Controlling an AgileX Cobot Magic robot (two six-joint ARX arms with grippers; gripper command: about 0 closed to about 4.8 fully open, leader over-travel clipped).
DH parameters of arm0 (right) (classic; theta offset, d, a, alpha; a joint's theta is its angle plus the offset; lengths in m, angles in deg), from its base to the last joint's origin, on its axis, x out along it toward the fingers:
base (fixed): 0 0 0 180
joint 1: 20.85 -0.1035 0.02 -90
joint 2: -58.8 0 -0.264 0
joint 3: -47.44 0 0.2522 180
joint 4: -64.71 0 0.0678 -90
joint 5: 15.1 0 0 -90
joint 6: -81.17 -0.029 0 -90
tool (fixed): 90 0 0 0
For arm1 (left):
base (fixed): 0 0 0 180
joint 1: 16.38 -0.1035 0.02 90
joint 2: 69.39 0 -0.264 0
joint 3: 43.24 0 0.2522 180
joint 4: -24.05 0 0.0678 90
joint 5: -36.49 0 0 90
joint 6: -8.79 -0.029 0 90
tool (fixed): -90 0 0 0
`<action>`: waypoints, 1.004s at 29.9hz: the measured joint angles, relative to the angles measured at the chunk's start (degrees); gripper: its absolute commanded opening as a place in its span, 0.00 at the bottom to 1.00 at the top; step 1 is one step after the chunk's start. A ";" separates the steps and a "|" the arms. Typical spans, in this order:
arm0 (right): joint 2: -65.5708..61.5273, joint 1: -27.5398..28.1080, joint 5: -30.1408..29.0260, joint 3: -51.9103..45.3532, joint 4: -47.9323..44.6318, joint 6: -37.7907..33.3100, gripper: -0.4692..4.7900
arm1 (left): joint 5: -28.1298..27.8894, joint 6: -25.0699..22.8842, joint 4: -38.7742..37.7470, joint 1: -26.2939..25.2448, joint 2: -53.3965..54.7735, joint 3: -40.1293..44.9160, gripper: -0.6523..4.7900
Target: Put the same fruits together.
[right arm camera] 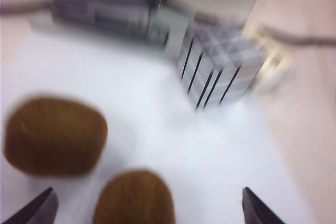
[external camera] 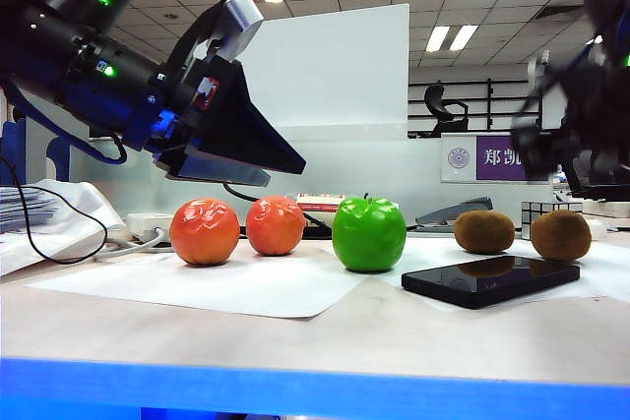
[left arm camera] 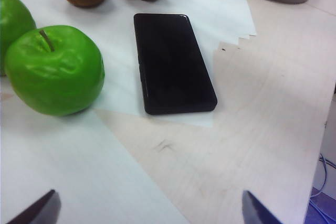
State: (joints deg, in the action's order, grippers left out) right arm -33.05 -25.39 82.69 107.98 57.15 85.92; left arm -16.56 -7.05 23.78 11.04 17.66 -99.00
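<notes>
Both pincers wide open, empty: left pincer point(left arm camera: 149, 208) near apple point(left arm camera: 54, 70), right pincer point(right arm camera: 147, 208) above kiwis point(right arm camera: 55, 136).

Pale wooden table point(external camera: 295, 341). White paper sheets point(external camera: 226, 287) spread across top; black phone point(external camera: 489, 279) lying flat on sheet edge. Orange-red fruits point(external camera: 205, 231), green apple point(external camera: 368, 234), kiwis point(external camera: 484, 231) resting on sheets.

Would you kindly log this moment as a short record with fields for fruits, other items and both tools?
orange fruits: two, side by side, exterior left
apples: two, adjacent in the left wrist view
kiwis: two, close together near the cube
phone: flat, beside the apples
left tool: open, empty, raised
right tool: open, empty, over kiwis
</notes>
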 measured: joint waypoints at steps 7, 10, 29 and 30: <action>17.70 -0.07 -1.11 0.04 10.82 -1.05 1.00 | 0.00 0.94 0.46 0.00 -0.09 0.00 1.00; 26.36 -0.13 -6.32 -0.11 18.75 -1.92 1.00 | 0.17 3.91 0.52 0.02 -1.57 -0.17 1.00; 72.72 -0.07 -20.00 0.11 34.42 -4.68 0.09 | -21.00 6.10 -14.08 -0.46 -50.99 -3.50 0.11; 74.14 -0.07 -20.06 0.11 36.59 -4.70 0.09 | -22.80 6.03 -16.94 -0.46 -53.94 -3.48 0.11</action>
State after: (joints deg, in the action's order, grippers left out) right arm 41.09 -25.45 62.62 108.09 93.74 81.22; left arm -39.35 -1.01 6.84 10.58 -36.28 -102.47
